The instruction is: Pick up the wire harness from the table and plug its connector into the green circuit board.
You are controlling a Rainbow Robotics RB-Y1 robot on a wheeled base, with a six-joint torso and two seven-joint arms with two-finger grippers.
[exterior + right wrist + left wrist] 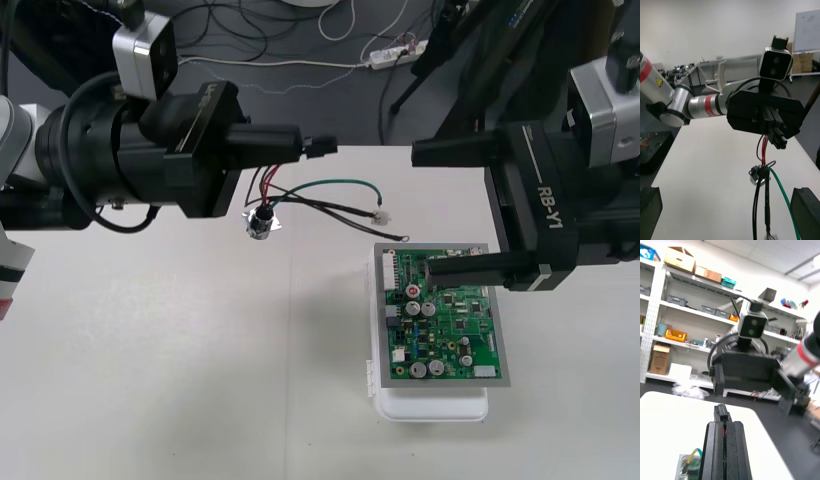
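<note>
Holds the plug (321, 148) pinched at the tips of the left gripper (300, 147), fingers pressed together on it, raised above the far left of the table (150, 350). Lets the rest of the harness (763, 153) hang from there: red and black wires dropping to the socket (262, 222), resting on the table just nearer than the gripper, and a green wire (345, 182) looping rightward over the table (loose ends lying near the board's far left corner). Faces the right gripper (422, 210) across a gap to the right, fingers spread wide and pointing left toward the plug, touching none of the harness. Finds the board (445, 325) on its white base (430, 408) at the near right, well apart from plug and socket. Puts the right gripper's nearer finger (470, 268) over the board's far edge, standing between plug and board.
</note>
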